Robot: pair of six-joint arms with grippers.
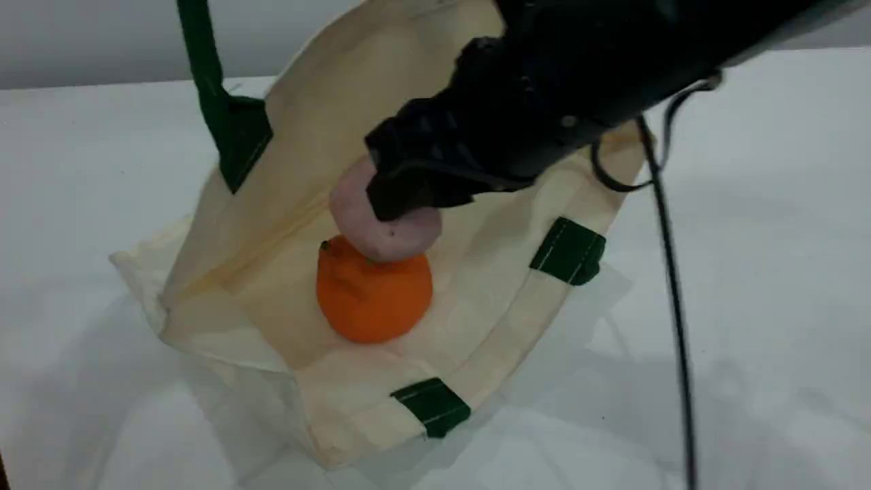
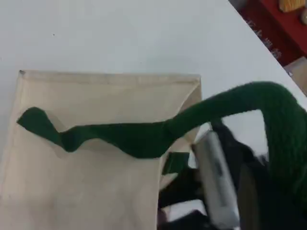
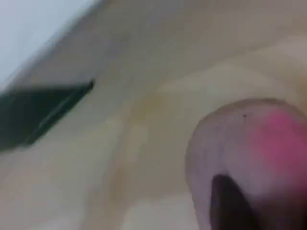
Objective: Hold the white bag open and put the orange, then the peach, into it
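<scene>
The white bag (image 1: 286,204) lies on the table with its mouth facing the camera, its upper side lifted by a dark green handle (image 1: 204,61) that runs up out of the scene view. The orange (image 1: 371,299) rests inside on the bag's lower panel. Directly above it, touching or nearly touching its top, is the peach (image 1: 381,228), with my right gripper (image 1: 401,197) shut on it. In the right wrist view the peach (image 3: 259,143) fills the lower right before the bag's cloth (image 3: 144,143). My left gripper (image 2: 230,191) is shut on the green handle (image 2: 120,136), above the bag (image 2: 96,191).
The right arm's black cable (image 1: 670,272) hangs down over the white table (image 1: 748,272) to the right of the bag. Green patches (image 1: 568,250) (image 1: 432,405) mark the bag's near rim. A red object (image 2: 283,24) lies beyond the table's edge in the left wrist view.
</scene>
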